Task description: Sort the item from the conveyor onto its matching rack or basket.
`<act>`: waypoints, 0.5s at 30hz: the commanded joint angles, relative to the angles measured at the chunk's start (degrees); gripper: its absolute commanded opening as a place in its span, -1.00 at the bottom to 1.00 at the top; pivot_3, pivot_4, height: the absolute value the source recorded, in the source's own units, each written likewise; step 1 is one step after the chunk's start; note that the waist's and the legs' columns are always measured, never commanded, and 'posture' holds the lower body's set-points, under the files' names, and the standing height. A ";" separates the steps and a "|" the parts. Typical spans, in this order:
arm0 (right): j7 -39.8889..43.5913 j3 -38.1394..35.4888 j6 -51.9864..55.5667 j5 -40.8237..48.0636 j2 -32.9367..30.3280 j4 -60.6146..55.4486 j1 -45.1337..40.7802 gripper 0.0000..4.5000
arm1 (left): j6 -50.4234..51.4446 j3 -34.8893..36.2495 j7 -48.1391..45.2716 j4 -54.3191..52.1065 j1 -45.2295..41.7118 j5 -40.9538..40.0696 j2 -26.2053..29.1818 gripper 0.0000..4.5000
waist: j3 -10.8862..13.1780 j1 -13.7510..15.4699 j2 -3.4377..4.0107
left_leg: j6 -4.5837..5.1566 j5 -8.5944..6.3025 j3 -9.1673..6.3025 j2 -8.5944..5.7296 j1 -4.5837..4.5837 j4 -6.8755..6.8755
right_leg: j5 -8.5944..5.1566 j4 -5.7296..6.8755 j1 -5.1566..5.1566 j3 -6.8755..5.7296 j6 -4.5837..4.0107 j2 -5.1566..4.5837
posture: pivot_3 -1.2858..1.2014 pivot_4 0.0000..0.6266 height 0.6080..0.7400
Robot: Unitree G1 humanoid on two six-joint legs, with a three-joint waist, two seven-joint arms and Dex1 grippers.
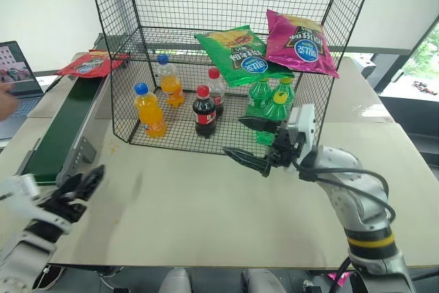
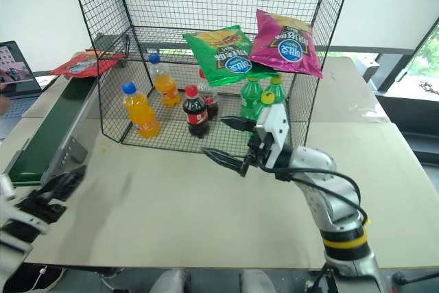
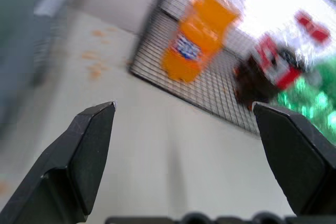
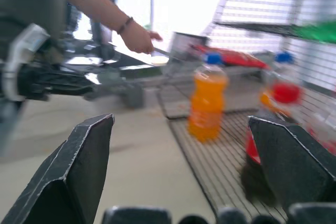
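Nearest to you, your left tool (image 1: 81,186) hangs over the near left corner of the surface (image 1: 206,211), just right of the conveyor's near end; its two black fingers stand wide apart and hold nothing. Your right tool (image 1: 255,142) sits further in, right of centre, pointing left, with its fingers spread wide and nothing between them, just in front of the rack's open bottom shelf.

Along the left edge of the surface the conveyor (image 1: 58,128) runs from near to far, its dark green belt bare along the near stretch. The red crisp bag (image 1: 90,64) lies at the belt's far end, just left of the rack (image 1: 226,53), well apart from both tools.

On the rack's bottom shelf you see two orange drink bottles (image 1: 150,110) on the left, two dark cola bottles (image 1: 204,111) in the middle and green bottles (image 1: 260,97) on the right. On the shelf above, a green bag (image 1: 240,53) and a magenta bag (image 1: 300,42) lie side by side, the magenta one further right.

At the far left a laptop (image 1: 15,77) stands open, and a person's hand (image 4: 137,36) reaches in near the conveyor's far end.
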 commanded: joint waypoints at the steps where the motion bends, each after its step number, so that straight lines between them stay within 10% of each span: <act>1: 3.11 0.22 0.59 3.09 0.60 0.36 -3.14 1.00 | -0.93 3.98 6.77 1.61 0.50 -12.12 -0.78 0.99 | -0.01 0.19 -0.02 | 0.00 0.00 -0.06 0.00 -0.01 0.01 | 0.00 -0.02 0.02 -0.05 0.00 0.00 | 0.03 -0.52 1.00; 15: 7.88 1.35 3.08 9.40 2.05 -2.23 -12.72 1.00 | -4.20 8.80 15.90 16.39 -2.88 -37.63 3.86 0.99 | -0.02 0.26 -0.03 | -0.04 0.02 -0.60 -0.03 -0.26 0.02 | -0.05 -0.01 -0.01 -0.73 -0.18 -0.05 | 0.03 -0.52 1.00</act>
